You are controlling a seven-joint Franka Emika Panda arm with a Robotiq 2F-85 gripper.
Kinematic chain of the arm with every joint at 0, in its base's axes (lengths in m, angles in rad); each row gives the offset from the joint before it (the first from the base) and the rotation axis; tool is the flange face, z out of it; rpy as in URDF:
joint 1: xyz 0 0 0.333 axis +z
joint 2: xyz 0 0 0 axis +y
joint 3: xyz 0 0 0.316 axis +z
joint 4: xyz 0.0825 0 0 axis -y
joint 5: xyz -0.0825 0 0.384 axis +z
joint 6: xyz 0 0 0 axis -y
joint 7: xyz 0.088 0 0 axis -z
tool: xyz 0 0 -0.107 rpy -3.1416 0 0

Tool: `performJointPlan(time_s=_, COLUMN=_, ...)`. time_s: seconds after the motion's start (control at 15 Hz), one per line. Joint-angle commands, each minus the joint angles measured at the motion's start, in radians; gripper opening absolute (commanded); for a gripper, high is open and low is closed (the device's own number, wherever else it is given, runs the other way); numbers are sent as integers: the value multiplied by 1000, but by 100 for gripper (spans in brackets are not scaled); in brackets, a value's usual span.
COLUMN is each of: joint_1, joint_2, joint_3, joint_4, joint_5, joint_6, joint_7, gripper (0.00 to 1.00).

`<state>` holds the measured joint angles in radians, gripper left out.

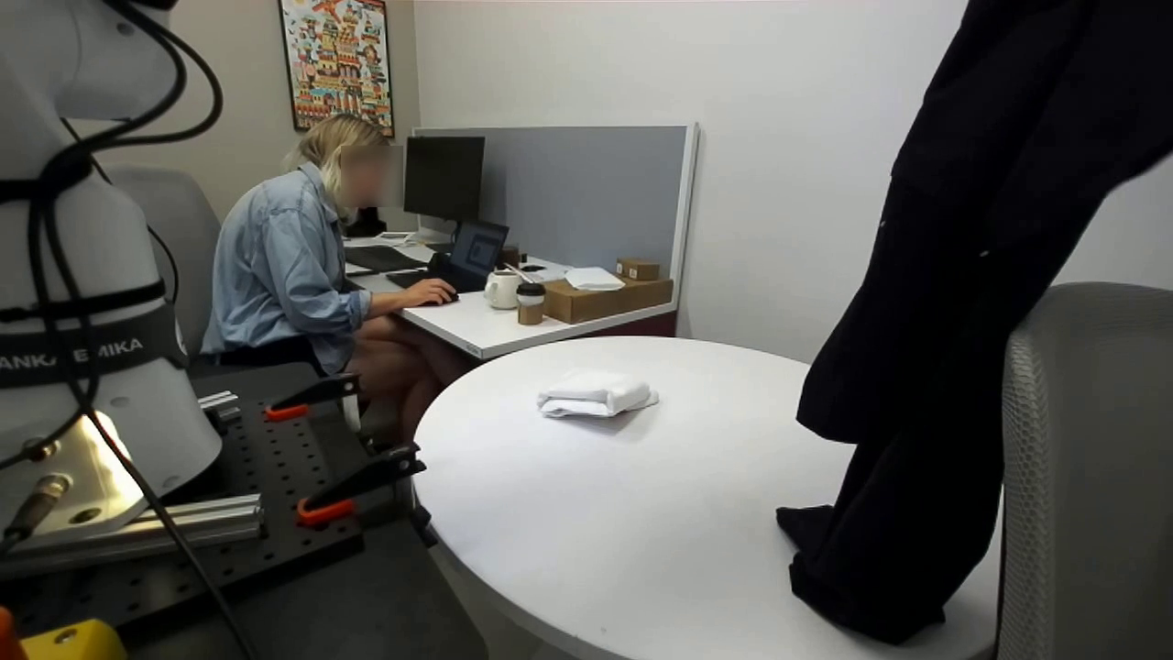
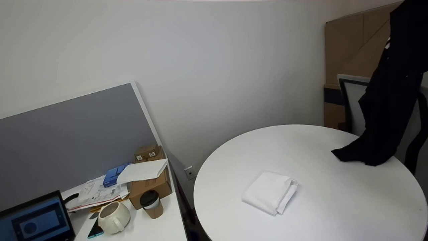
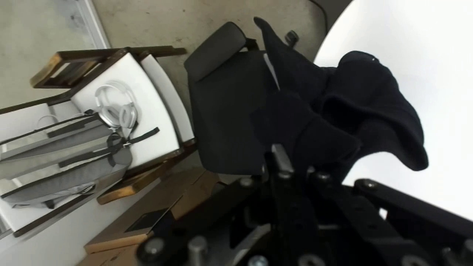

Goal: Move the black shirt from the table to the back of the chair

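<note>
Two fingers [image 3: 282, 159] grip one shirt [image 1: 926, 367]. It hangs just beside one grey chair [image 1: 1090, 458], its lower end resting on one round worktop [image 1: 660, 513]; I cannot tell whether shirt and chair touch. Farther along the worktop lies one folded cloth [image 2: 266, 191]; beyond, one desk [image 1: 465, 325] bears one mug [image 1: 502, 289] and one cup [image 1: 531, 305].

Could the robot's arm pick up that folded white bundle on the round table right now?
Probably not right away: its jaws seem closed on the black shirt, so they would need freeing first. Nothing covers the folded white bundle, though.
</note>
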<state>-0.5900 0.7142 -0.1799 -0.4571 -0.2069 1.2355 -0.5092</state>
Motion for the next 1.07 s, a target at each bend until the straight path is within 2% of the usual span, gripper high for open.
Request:
performJointPlan(time_s=0.0, joint_1=15, joint_2=33, joint_3=-39, joint_4=29, joint_5=-73, joint_6=96, joint_7=-85, gripper=1)
performJointPlan(time_s=0.2, joint_1=6, joint_2=51, joint_3=-45, joint_4=31, joint_5=-70, joint_6=190, joint_7=-66, gripper=1)
performJointPlan(time_s=0.4, joint_1=9, joint_2=64, joint_3=-58, joint_4=24, joint_5=-77, joint_6=237, joint_7=-57, gripper=1)
performJointPlan(time_s=1.0, joint_1=16, joint_2=141, joint_3=-109, joint_4=20, joint_5=-134, joint_6=261, joint_7=8, gripper=1)
